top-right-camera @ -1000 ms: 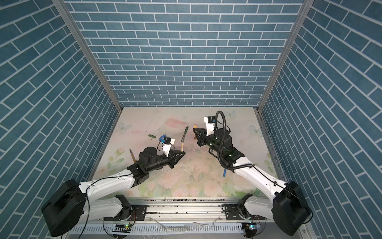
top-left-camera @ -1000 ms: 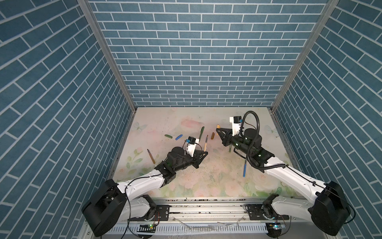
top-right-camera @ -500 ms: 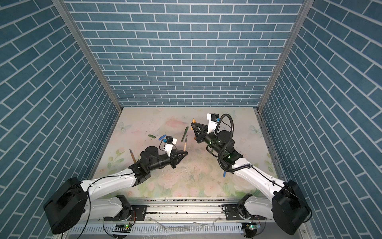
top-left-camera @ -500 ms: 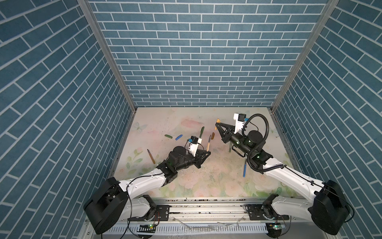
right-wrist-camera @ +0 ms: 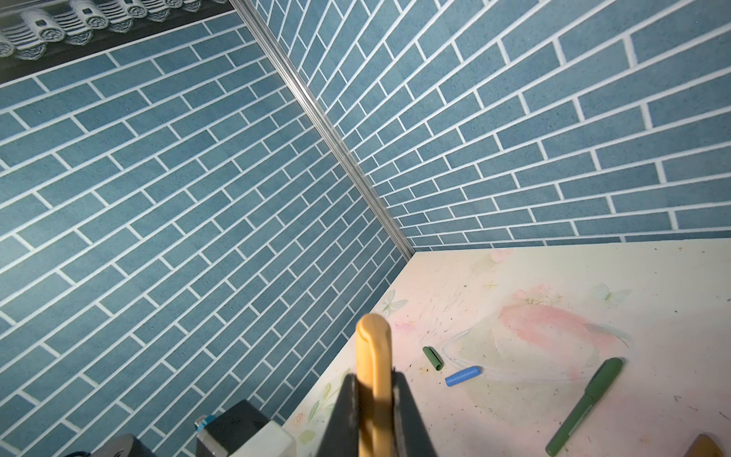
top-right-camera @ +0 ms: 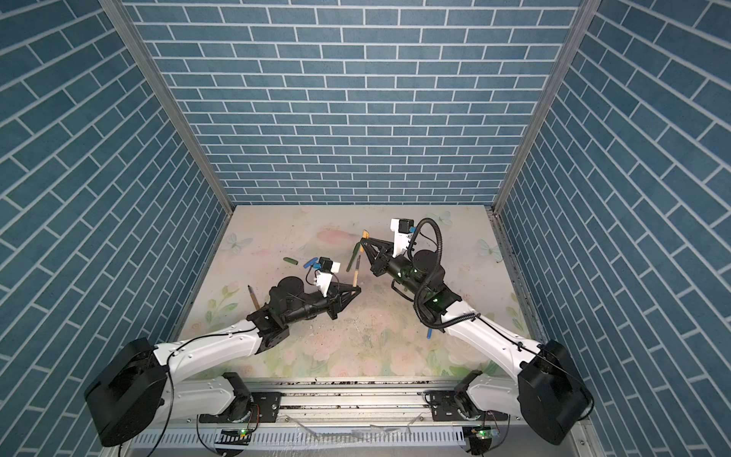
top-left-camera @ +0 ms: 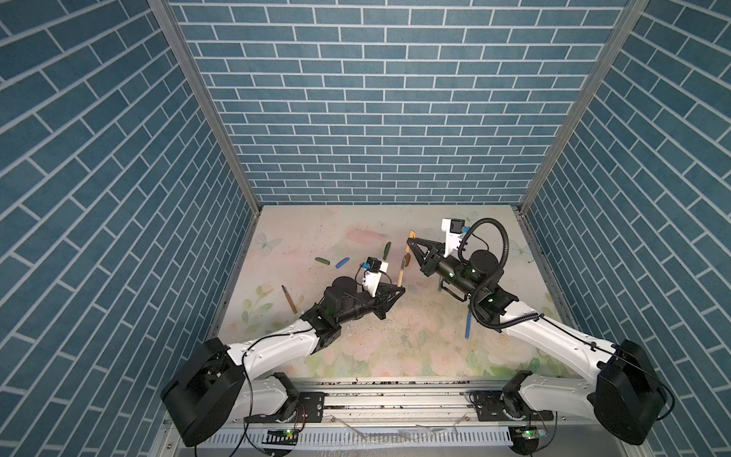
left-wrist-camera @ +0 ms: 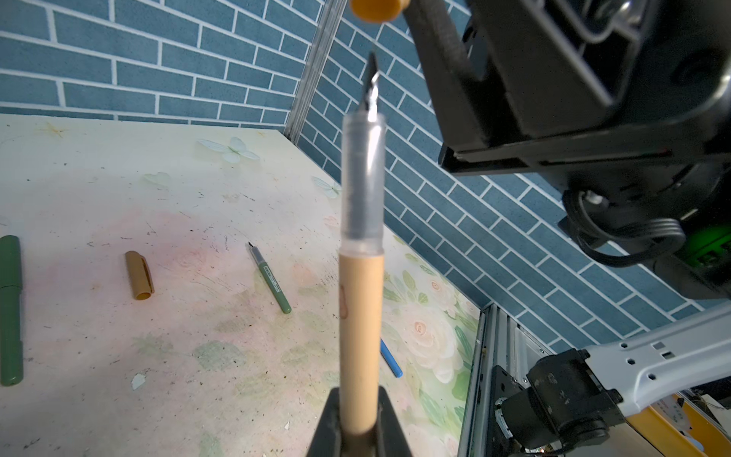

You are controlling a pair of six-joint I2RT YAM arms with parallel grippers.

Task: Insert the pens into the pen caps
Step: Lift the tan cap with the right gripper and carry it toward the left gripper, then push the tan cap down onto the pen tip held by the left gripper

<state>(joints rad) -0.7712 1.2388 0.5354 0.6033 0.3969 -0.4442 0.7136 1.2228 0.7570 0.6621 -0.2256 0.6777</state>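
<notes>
My left gripper (top-left-camera: 401, 292) (top-right-camera: 357, 291) (left-wrist-camera: 358, 421) is shut on the lower end of a tan pen (top-left-camera: 402, 270) (top-right-camera: 356, 274) (left-wrist-camera: 362, 316), which stands nearly upright with its dark tip on top. My right gripper (top-left-camera: 411, 238) (top-right-camera: 364, 239) (right-wrist-camera: 374, 395) is shut on a tan pen cap (top-left-camera: 411, 234) (right-wrist-camera: 374, 356). In the left wrist view the cap (left-wrist-camera: 375, 8) hangs just beyond the pen's tip, with a gap between them. On the table lie a green cap (top-left-camera: 322, 260), a blue cap (top-left-camera: 342, 262) and an amber-brown cap (left-wrist-camera: 139, 275).
A capped green pen (top-left-camera: 386, 248) (right-wrist-camera: 585, 403) lies near the tan pen. An orange-brown pen (top-left-camera: 290, 300) lies at the left and a blue pen (top-left-camera: 468, 324) beside the right arm. A bare green pen (left-wrist-camera: 273, 279) lies under the right arm. Brick walls enclose three sides.
My right gripper has risen and shifted slightly left with the cap. My left gripper has carried the tan pen to the right, bringing its tip closer under the cap.
</notes>
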